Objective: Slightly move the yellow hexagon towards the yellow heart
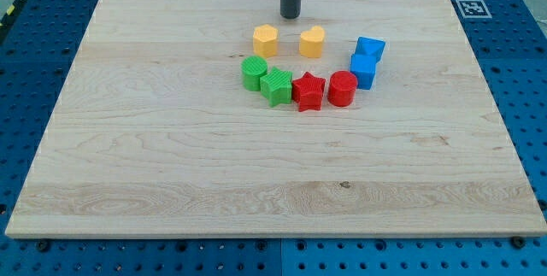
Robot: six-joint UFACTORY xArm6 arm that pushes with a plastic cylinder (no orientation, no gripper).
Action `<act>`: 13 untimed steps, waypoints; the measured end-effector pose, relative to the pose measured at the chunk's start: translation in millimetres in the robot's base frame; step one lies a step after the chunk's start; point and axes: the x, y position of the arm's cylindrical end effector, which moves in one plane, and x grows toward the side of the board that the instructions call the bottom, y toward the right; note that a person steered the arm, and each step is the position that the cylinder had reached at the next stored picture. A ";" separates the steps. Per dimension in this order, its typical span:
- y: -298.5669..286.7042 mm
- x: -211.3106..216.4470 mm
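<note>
The yellow hexagon (pixel 266 41) sits on the wooden board, left of the yellow heart (pixel 312 42), with a gap of about one block width between them. My tip (pixel 291 16) is at the end of the dark rod, above the two in the view and between them, touching neither.
Below the yellow blocks lie a green cylinder (pixel 254 73), a green star (pixel 277 86), a red star (pixel 308 91) and a red cylinder (pixel 342 88). Two blue blocks (pixel 370 49) (pixel 363 70) sit at the right. The wooden board (pixel 128 139) rests on a blue pegboard table (pixel 34 45).
</note>
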 end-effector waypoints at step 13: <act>-105.0 79.4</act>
